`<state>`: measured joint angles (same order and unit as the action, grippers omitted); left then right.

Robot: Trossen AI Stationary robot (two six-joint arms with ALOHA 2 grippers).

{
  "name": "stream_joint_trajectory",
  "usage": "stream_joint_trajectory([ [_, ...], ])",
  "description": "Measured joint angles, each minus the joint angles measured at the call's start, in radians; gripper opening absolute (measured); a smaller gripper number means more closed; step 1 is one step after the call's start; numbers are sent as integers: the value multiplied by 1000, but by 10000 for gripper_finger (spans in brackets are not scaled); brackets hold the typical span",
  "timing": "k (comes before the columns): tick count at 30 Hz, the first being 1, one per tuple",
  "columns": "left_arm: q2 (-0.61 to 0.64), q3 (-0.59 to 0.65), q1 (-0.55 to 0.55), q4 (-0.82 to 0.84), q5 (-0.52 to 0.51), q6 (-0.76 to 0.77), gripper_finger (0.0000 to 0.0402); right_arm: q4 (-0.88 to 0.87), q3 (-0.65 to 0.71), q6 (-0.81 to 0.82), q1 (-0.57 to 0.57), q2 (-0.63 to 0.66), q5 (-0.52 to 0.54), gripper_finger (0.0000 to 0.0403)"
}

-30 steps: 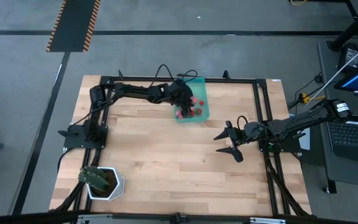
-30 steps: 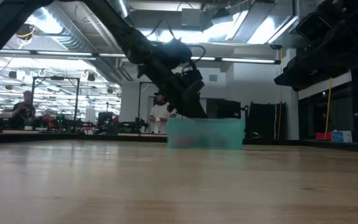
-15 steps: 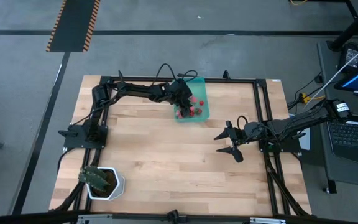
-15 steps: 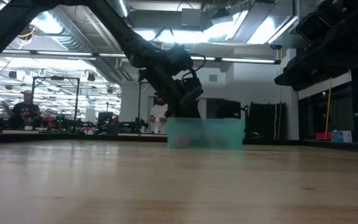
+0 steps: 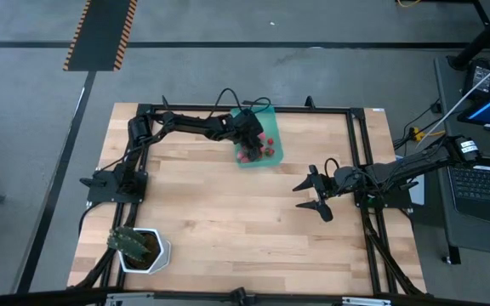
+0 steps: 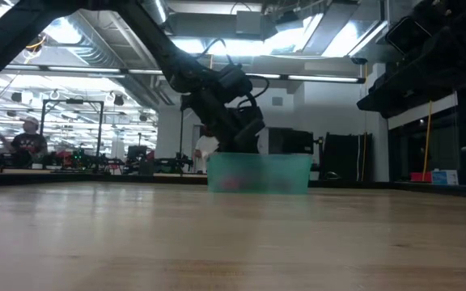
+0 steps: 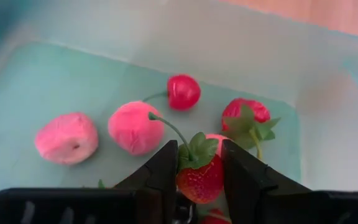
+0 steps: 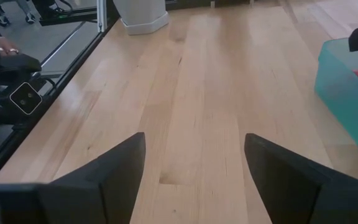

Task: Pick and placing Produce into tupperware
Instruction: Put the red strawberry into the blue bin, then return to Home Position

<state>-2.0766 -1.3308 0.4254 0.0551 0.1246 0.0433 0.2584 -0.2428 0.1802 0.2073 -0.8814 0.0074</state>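
Counter point(image 5: 228, 221): you have a big wood top with a dark frame around it.
Tupperware point(image 5: 266, 140): your blue-green box sits near the far edge of the counter, about the middle of that edge.
White pot point(image 5: 147, 252): it stands at the near left corner of the counter with a green plant in it.
Left hand point(image 7: 197, 171): you have it down inside the tupperware. Its two fingers are part way shut, and a red strawberry point(image 7: 202, 180) with a green top sits pinched between them.
Right hand point(image 5: 309, 194): it waits near the right edge of the counter, well apart from the box. Its fingers are spread wide and it holds nothing.
Produce point(image 7: 135, 127): your little red and pink fruits lie on the floor of the tupperware. You can see two pink ones, a red cherry point(image 7: 184, 91) and one more strawberry.
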Motion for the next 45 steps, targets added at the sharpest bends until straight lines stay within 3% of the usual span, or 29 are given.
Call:
stream_joint_trajectory([
  [2, 0, 0, -1, -15, 0, 0, 105, 0, 0, 0, 0, 0, 0, 275],
  [7, 9, 0, -11, -59, 0, -2, 192, 0, 0, 0, 0, 0, 0, 275],
  [11, 22, 1, -21, -76, 1, -2, 222, -1, 0, 0, 0, 0, 0, 275],
  [17, 42, -2, -22, -47, 11, 6, 220, -1, 0, 0, 0, 0, 0, 275],
  [25, 135, -79, -28, 28, 213, 47, 219, -1, 0, -1, 0, 0, 0, 275],
  [31, 275, -79, -86, 119, 265, -48, 221, 2, 0, -2, 0, 0, 0, 275],
  [39, 421, -25, -241, 119, 246, -130, 217, 18, 0, 24, 0, 0, 0, 275],
  [45, 557, 141, -310, -16, 204, -119, 219, 24, 0, 114, 0, 0, -1, 275],
])
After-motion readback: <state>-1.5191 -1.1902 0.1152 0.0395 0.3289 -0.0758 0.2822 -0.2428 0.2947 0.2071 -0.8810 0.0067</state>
